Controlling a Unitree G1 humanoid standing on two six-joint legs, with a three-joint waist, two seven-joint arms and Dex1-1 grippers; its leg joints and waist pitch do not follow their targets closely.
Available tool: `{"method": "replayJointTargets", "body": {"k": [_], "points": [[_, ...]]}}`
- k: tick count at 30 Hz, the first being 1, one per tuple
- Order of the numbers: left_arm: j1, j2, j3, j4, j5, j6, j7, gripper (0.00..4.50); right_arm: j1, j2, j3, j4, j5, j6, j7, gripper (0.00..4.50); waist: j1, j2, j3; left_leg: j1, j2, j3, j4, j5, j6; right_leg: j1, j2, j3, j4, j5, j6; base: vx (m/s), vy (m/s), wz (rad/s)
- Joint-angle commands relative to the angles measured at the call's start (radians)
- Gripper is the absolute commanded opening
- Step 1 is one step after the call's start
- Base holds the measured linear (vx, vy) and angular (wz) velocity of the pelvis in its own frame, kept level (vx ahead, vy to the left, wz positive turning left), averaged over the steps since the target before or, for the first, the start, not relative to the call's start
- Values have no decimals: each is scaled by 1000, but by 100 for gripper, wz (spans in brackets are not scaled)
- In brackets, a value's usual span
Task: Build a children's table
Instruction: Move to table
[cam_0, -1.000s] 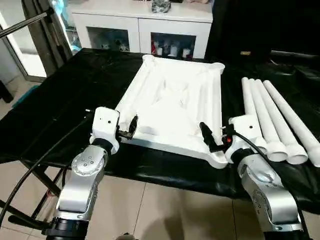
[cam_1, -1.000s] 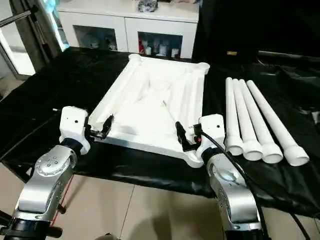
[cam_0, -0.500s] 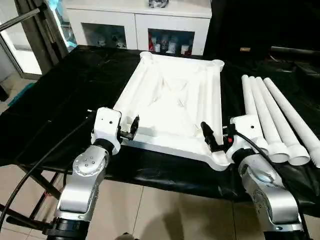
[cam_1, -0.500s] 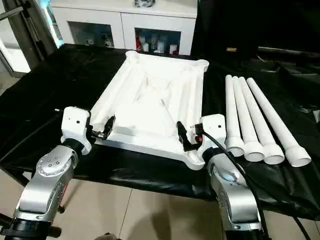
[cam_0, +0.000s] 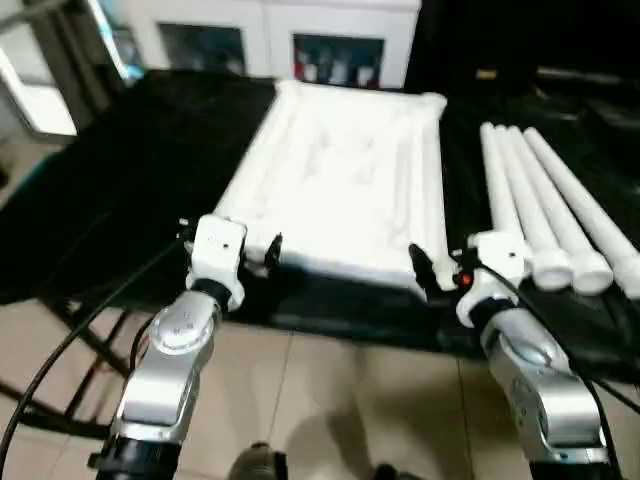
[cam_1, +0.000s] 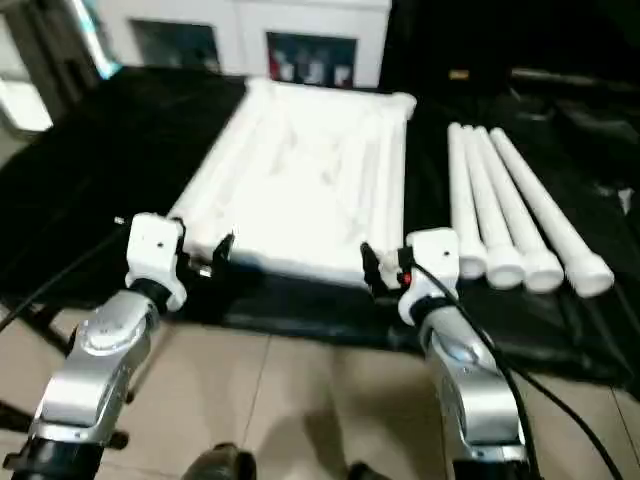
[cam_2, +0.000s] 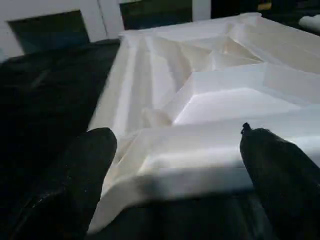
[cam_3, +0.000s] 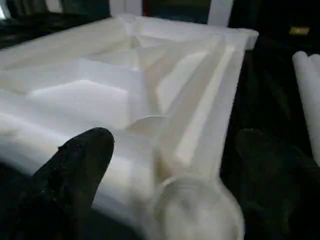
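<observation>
On the black-draped table (cam_0: 140, 150) lies the white plastic tabletop (cam_0: 345, 180), underside up, its moulded ribs crossing in an X, with round sockets at the corners. Four smooth tapered tube legs (cam_0: 545, 215) lie side by side to its right. Both the left gripper (cam_2: 175, 165) and the right gripper (cam_3: 170, 175) hold their blunt black fingers spread wide at its near corners.

White rectangular table top (cam_0: 340, 185) lies underside up, ribs and X-brace exposed. Four tapered white legs (cam_0: 545, 215) lie side by side just beside it.
</observation>
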Motion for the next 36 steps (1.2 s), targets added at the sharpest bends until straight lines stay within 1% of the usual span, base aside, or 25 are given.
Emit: {"method": "replayJointTargets", "body": {"k": [1, 2, 3, 4, 5, 6, 7, 8, 9, 10, 11, 13, 14, 15, 16, 17, 18, 19, 20, 21, 22, 25, 29, 32, 36], "points": [[5, -3, -4, -8, 7, 6, -3, 450, -2, -6, -8, -8, 2, 14, -5, 446, 71, 31, -43, -17, 76, 46, -269, -687, 9, 79, 57, -58, 195, -380, -36, -291, -11, 8], [4, -3, -4, -8, 8, 4, 0, 450, -2, -6, -9, -9, 1, 15, -5, 446, 101, 0, -41, -33, 91, 59, -269, -808, -43, 130, 24, 18, 233, -437, -5, -265, -90, 25], [4, -3, -4, -8, 9, 4, 2, 450, -2, -5, -10, -10, 0, 16, -4, 446, 67, -69, -61, 37, 54, 93, -96, -580, -126, 89, -27, 131, 180, -753, 54, -265, -90, 25], [4, -3, -4, -8, 9, 4, 3, 450, -2, -5, -11, -10, -1, 17, -4, 446, 57, -86, -27, 109, -40, -21, 196, -275, -69, -53, -129, 237, -140, -1275, 45, -60, -109, 19], [4, -2, -4, -7, 10, 5, 3, 450, -2, -4, -11, -11, -1, 18, -5, 446, 76, -69, -7, 25, -80, -48, 204, -227, -21, 40, -117, 264, -138, -1242, 51, 0, 0, 0], [4, -2, -4, -7, 10, 5, 3, 450, -2, -4, -11, -11, -1, 18, -5, 446, 90, -74, 18, 17, -95, -68, 199, -230, -38, 70, -101, 263, -129, -1214, 45, 0, 0, 0], [5, -2, -5, -7, 11, 6, 4, 450, -1, -5, -12, -12, -2, 19, -5, 446, 103, -71, 7, 68, -85, -95, 149, -295, -60, 100, -97, 263, -87, -1094, 16, -143, 32, 9], [5, 0, -7, -6, 13, 8, 4, 450, 0, -5, -13, -14, -1, 20, -7, 446, 101, -32, -32, 205, -16, -111, -21, -366, -86, 96, -33, 187, -38, -614, -75, -208, 44, 21], [5, 1, -8, -6, 13, 9, 2, 450, 1, -5, -13, -14, -2, 21, -9, 446, 69, -25, -10, 204, 22, -138, -78, -444, -85, 84, -8, 166, -8, -425, -92, -208, 44, 21], [5, 2, -10, -6, 13, 9, 1, 450, 2, -5, -15, -15, -2, 21, -10, 446, 65, -9, -23, 215, 37, -135, -101, -498, -77, 89, -8, 143, -7, -303, -101, -249, 58, 22], [5, 3, -11, -6, 13, 10, 0, 450, 4, -5, -16, -16, -2, 22, -10, 446, 44, 5, -13, 209, 39, -116, -160, -648, -68, 132, -29, 117, -20, -175, -111, -212, 84, 16], [6, 3, -10, -7, 14, 9, -1, 450, 6, -6, -18, -16, -4, 24, -12, 446, 34, -3, 10, 211, 23, -88, -187, -794, -90, 140, -36, 104, -66, -345, -87, -183, 90, 12], [7, 3, -10, -6, 14, 8, -2, 450, 9, -4, -25, -18, 0, 26, -15, 446, 32, -2, 27, 204, 19, -59, -229, -917, -105, 160, -13, 57, -73, -553, -49, -178, 62, 7], [6, 3, -9, -4, 13, 7, -3, 450, 11, -2, -30, -19, 1, 25, -20, 446, 129, 0, 6, 63, 48, -11, -307, -953, -82, 277, 1, 52, 169, -378, -35, -178, 62, 7], [7, 2, -8, -4, 10, 8, -4, 450, 13, 2, -39, -21, 4, 27, -26, 446, 176, -8, 3, 50, 42, 28, -296, -852, -48, 275, 3, 80, 165, -357, -22, -170, -15, 17], [7, 3, -8, -3, 8, 8, -6, 450, 13, 6, -48, -21, 11, 30, -30, 446, 93, -88, -9, 306, -34, -12, -8, -311, -106, 63, -139, 210, -142, -965, 32, -32, -110, 22], [6, 3, -8, -3, 7, 8, -6, 450, 12, 8, -52, -21, 15, 33, -32, 446, 103, -56, 6, 251, -53, -68, 15, -145, -63, 91, -177, 269, -183, -1023, -13, -32, -110, 22], [6, 3, -8, -3, 7, 8, -6, 450, 12, 8, -52, -21, 15, 33, -32, 446, 110, -63, 15, 202, -75, -85, 16, -64, -42, 134, -145, 269, -179, -994, -25, 4, -94, 10], [8, 2, -9, -5, 1, 8, -10, 450, 11, 4, -55, -22, 17, 38, -29, 446, 111, -38, 17, 235, -37, -106, -37, -215, -111, 128, -124, 195, -145, -871, -85, -77, 17, 0], [8, 2, -9, -5, 0, 8, -11, 450, 11, 4, -56, -22, 18, 38, -29, 446, 104, -30, 14, 238, -27, -107, -87, -382, -137, 123, -85, 171, -116, -788, -94, -77, 17, 0], [10, 1, -11, -8, -2, 8, -12, 450, 12, 2, -56, -24, 18, 40, -27, 446, 86, -19, 12, 268, -9, -89, -108, -534, -188, 95, -36, 177, -105, -694, -69, -74, 56, -4], [16, 1, -14, -16, -3, 10, -13, 450, 13, -1, -57, -30, 18, 43, -26, 446, 53, -5, -16, 265, 4, -75, -168, -638, -189, 148, -22, 157, -81, -309, -62, -38, 69, -25], [27, 1, -15, -31, -1, 13, -15, 450, 21, 4, -61, -49, 21, 52, -28, 446, -27, -15, 7, 289, -7, -57, -203, -742, -142, 166, -13, 129, -126, -450, -68, 18, 91, -58], [32, 0, -16, -38, -3, 9, -19, 450, 26, 2, -62, -59, 23, 57, -30, 446, -64, -23, -4, 292, -33, -19, -203, -593, -113, 207, -19, 153, -145, -400, -102, 80, 54, -70], [30, -1, -13, -42, -4, 2, -16, 450, 26, -3, -63, -65, 23, 58, -30, 446, -50, -58, -12, 238, -95, -1, -163, -342, -89, 276, -7, 217, -153, -333, -177, 116, 7, -67]]}}
